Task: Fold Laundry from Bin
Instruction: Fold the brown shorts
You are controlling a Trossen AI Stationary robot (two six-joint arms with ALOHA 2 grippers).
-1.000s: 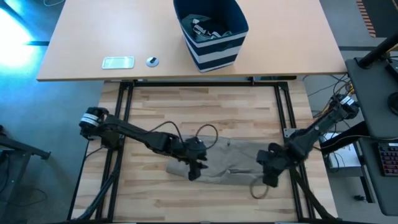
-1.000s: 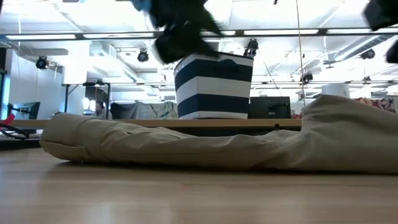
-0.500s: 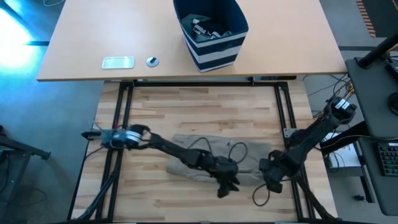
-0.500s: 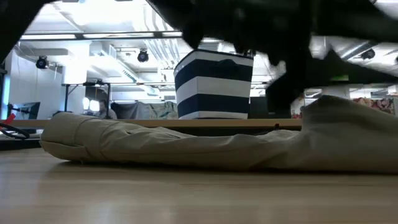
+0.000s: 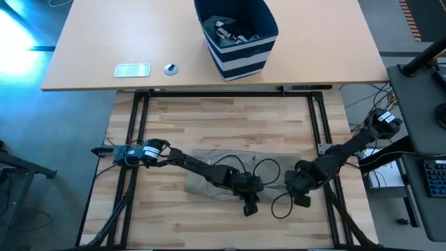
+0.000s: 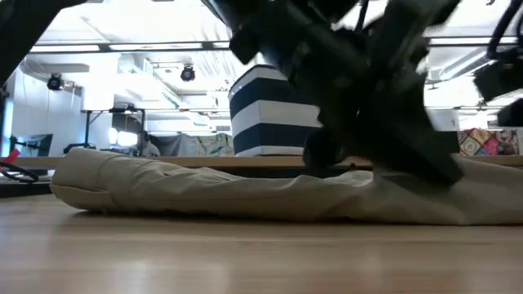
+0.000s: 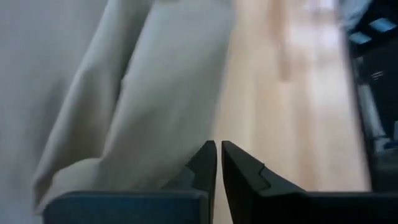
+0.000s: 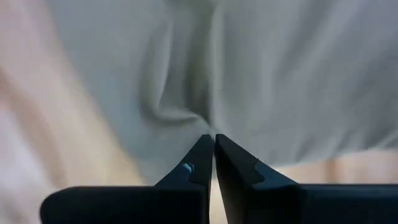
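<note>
A beige garment [image 5: 209, 174] [image 6: 204, 192] lies spread flat along the near half of the wooden table. My left gripper [image 5: 249, 206] [image 7: 219, 146] is shut at the garment's near edge, near its middle. My right gripper [image 5: 301, 194] [image 8: 214, 138] is shut on the garment's right end and points almost straight down. The navy bin [image 5: 237, 38] [image 6: 278, 114] with white stripes stands on the far desk and holds more laundry [image 5: 233, 31]. In the low view, my left arm hides some of the garment's right part. My left gripper has the garment's near edge [image 7: 186, 158] at its fingertips, coming slantwise from above and from the table's left. The fingers hide how much cloth is between them. The garment lies on the table. My right gripper pinches a small fold [image 8: 208, 121] of the garment's right end between its two fingertips, from above. Creases in the cloth run together at the fingertips. The cloth around them rests on the table.
A white flat device [image 5: 132, 69] and a small round object [image 5: 171, 67] lie on the far desk, left of the bin. Black frame rails [image 5: 136, 139] run along the table's sides. Loose cable loops [image 5: 279, 206] hang by the grippers. Bare wood [image 5: 230, 125] lies beyond the garment.
My left gripper has gone toward the table's right and near edge, come down to the garment's near edge and shut. My right gripper has sunk onto the garment's right end and shut. The garment's left part has stayed where it was.
</note>
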